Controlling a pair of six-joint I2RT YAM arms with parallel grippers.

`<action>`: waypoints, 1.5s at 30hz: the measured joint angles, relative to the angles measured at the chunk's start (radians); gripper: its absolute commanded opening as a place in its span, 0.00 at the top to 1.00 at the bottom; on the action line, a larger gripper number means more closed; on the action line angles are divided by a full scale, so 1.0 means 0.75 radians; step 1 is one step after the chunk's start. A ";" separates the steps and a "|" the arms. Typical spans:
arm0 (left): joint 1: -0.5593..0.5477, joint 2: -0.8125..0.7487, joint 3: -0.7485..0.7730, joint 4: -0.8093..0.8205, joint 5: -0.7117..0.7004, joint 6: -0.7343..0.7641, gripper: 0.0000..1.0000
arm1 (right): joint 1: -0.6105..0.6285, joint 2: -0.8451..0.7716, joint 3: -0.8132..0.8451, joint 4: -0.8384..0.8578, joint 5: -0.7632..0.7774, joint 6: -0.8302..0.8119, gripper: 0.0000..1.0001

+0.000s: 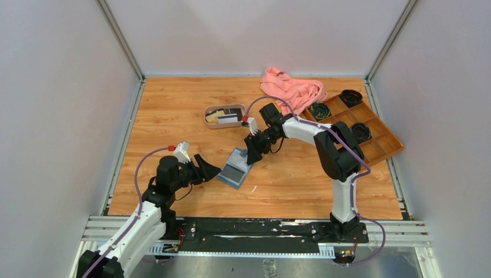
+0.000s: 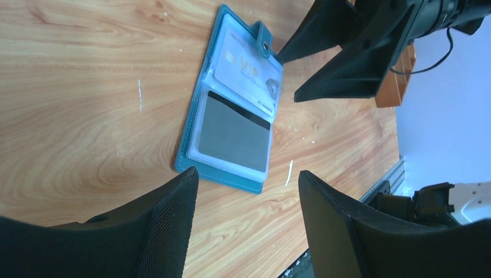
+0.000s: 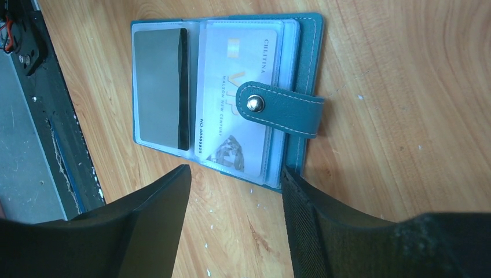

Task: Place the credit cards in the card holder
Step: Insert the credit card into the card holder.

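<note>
The teal-blue card holder [image 1: 235, 168] lies open on the table between both grippers. In the right wrist view [image 3: 310, 52] its clear sleeves hold a white-grey VIP card [image 3: 234, 63] and a dark grey card [image 3: 157, 87], and the snap strap [image 3: 278, 107] lies over the white card. It also shows in the left wrist view [image 2: 194, 130]. My left gripper [image 1: 214, 172] is open and empty just left of the holder. My right gripper [image 1: 253, 155] is open and empty just above the holder's far edge. More credit cards [image 1: 227, 117] lie in the oval tray [image 1: 207, 115].
A pink cloth [image 1: 292, 90] lies at the back. A brown compartmented wooden box [image 1: 379, 136] with dark round items stands at the right. A small white scrap [image 2: 289, 172] lies near the holder. Grey walls enclose the table.
</note>
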 measured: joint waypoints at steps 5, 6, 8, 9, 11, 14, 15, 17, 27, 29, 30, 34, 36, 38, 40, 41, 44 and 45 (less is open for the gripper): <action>-0.060 0.071 -0.002 0.002 -0.027 -0.008 0.40 | 0.000 0.001 0.000 -0.001 0.003 0.001 0.42; -0.073 0.089 -0.001 0.002 -0.034 -0.010 0.40 | 0.000 0.001 0.000 -0.001 0.002 0.000 0.43; -0.099 0.133 -0.001 0.001 -0.050 -0.009 0.40 | 0.000 0.001 0.000 -0.002 -0.004 0.001 0.45; -0.108 0.148 -0.001 0.001 -0.057 -0.010 0.41 | 0.000 0.001 0.000 -0.003 -0.007 0.001 0.46; -0.126 0.179 -0.001 0.001 -0.076 -0.009 0.41 | 0.000 0.001 0.000 -0.007 -0.016 0.001 0.49; -0.138 0.200 -0.001 0.001 -0.102 -0.008 0.41 | 0.000 0.001 0.000 -0.010 -0.034 0.003 0.53; -0.141 0.206 -0.001 0.001 -0.110 -0.008 0.41 | 0.000 0.001 0.000 -0.011 -0.043 0.006 0.54; -0.145 0.220 -0.001 0.002 -0.123 -0.008 0.41 | 0.000 0.001 0.000 -0.012 -0.058 0.011 0.55; -0.145 0.246 0.002 0.006 -0.150 -0.008 0.40 | 0.000 0.001 0.000 -0.006 -0.158 0.083 0.60; -0.145 0.245 0.006 0.007 -0.150 -0.008 0.40 | 0.000 0.001 -0.002 0.008 -0.182 0.114 0.61; -0.145 0.245 0.008 0.007 -0.150 -0.008 0.40 | 0.000 0.002 -0.002 0.016 -0.189 0.131 0.61; -0.148 0.233 0.017 0.007 -0.148 -0.008 0.39 | 0.000 0.002 -0.009 0.037 -0.183 0.172 0.59; -0.157 0.226 0.029 0.006 -0.147 -0.009 0.39 | 0.000 0.002 -0.013 0.044 -0.165 0.188 0.59; -0.170 0.221 0.050 0.007 -0.149 -0.009 0.38 | 0.000 0.002 -0.017 0.049 -0.144 0.201 0.58; -0.185 0.225 0.073 0.015 -0.150 -0.013 0.39 | 0.000 0.006 -0.018 0.052 -0.121 0.210 0.58; -0.195 0.232 0.084 0.022 -0.151 -0.015 0.39 | 0.000 0.009 -0.018 0.053 -0.112 0.212 0.58; -0.236 0.290 0.117 0.062 -0.160 -0.027 0.41 | 0.000 0.025 -0.019 0.053 -0.090 0.221 0.58; -0.254 0.321 0.127 0.076 -0.165 -0.030 0.41 | 0.000 0.032 -0.019 0.052 -0.080 0.225 0.58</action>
